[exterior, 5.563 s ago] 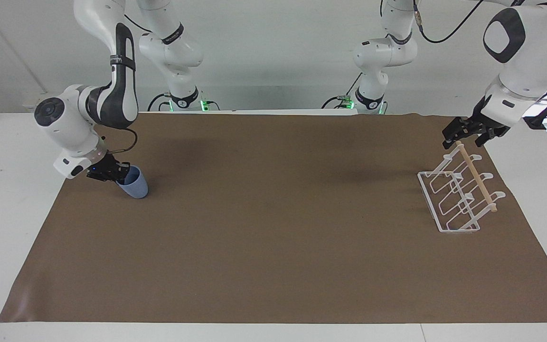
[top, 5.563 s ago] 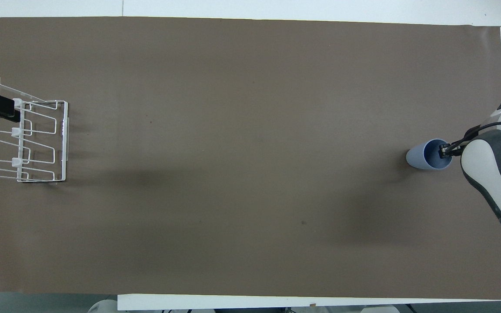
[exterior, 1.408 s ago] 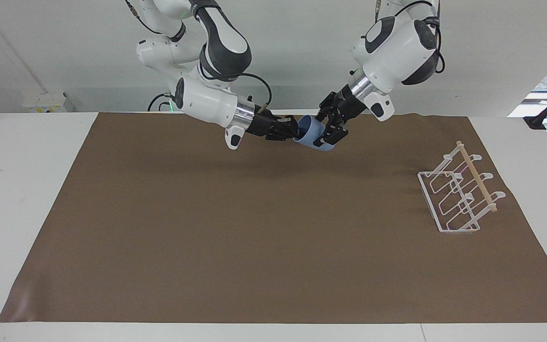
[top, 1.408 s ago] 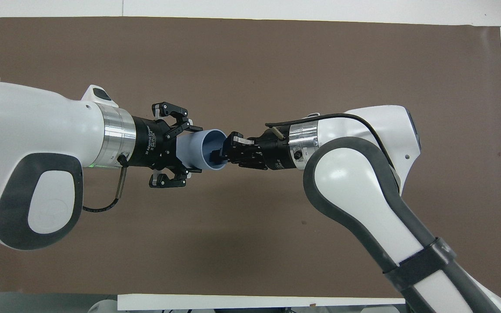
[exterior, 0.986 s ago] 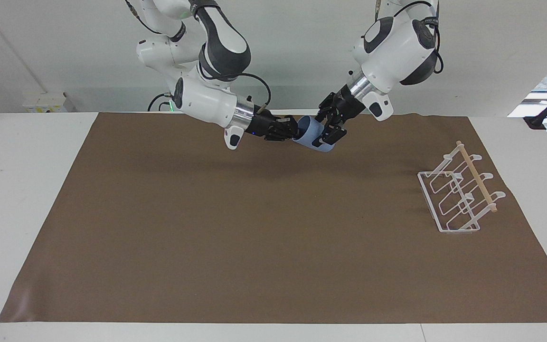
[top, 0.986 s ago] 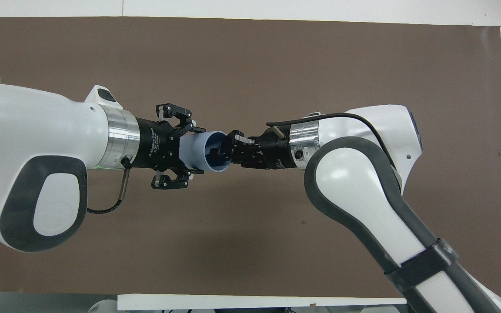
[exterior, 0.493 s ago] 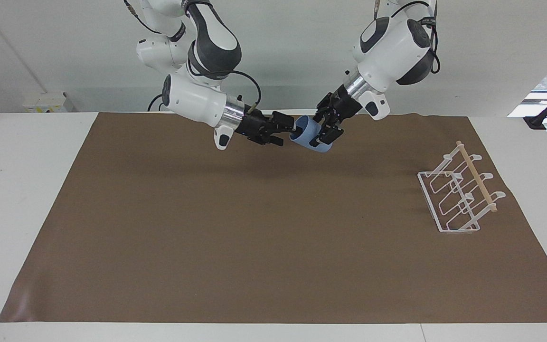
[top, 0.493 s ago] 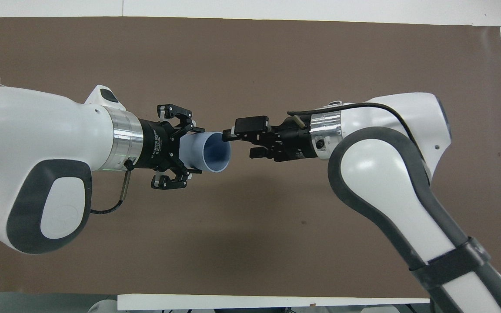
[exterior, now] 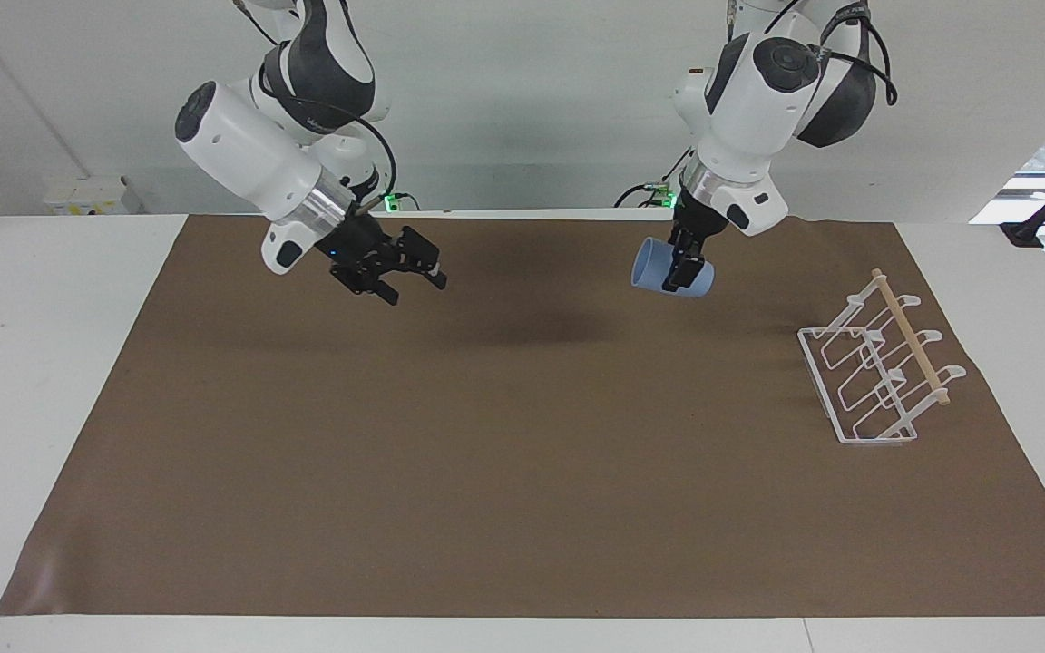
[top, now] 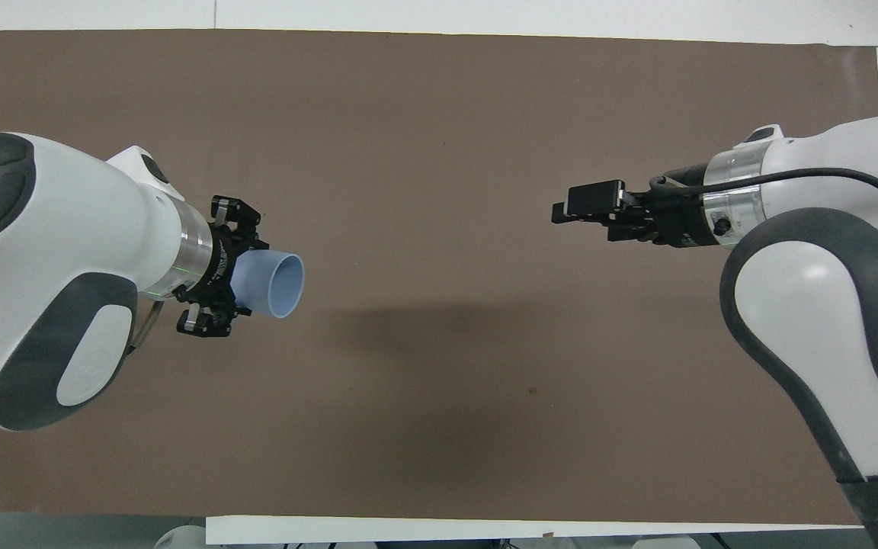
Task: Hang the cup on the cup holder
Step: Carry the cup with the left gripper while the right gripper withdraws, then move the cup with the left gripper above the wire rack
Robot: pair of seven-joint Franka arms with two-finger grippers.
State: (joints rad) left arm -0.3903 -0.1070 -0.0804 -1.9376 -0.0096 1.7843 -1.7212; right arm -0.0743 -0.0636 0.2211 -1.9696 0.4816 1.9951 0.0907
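Observation:
The light blue cup (exterior: 659,269) is up in the air in my left gripper (exterior: 684,265), which is shut on its base end. The cup lies sideways with its open rim toward the right arm's end of the table. In the overhead view the cup (top: 275,285) sticks out of the left gripper (top: 245,276). The white wire cup holder (exterior: 876,367) with its wooden rod stands on the mat at the left arm's end; the left arm hides it in the overhead view. My right gripper (exterior: 415,270) is open and empty over the mat toward the right arm's end, also seen from overhead (top: 584,217).
A brown mat (exterior: 522,453) covers most of the white table (exterior: 33,363). Nothing else lies on it. The cup holder stands close to the mat's edge at the left arm's end.
The right gripper let go of the cup's rim and drew back toward its own end. The left gripper took the cup and carried it toward the cup holder's end.

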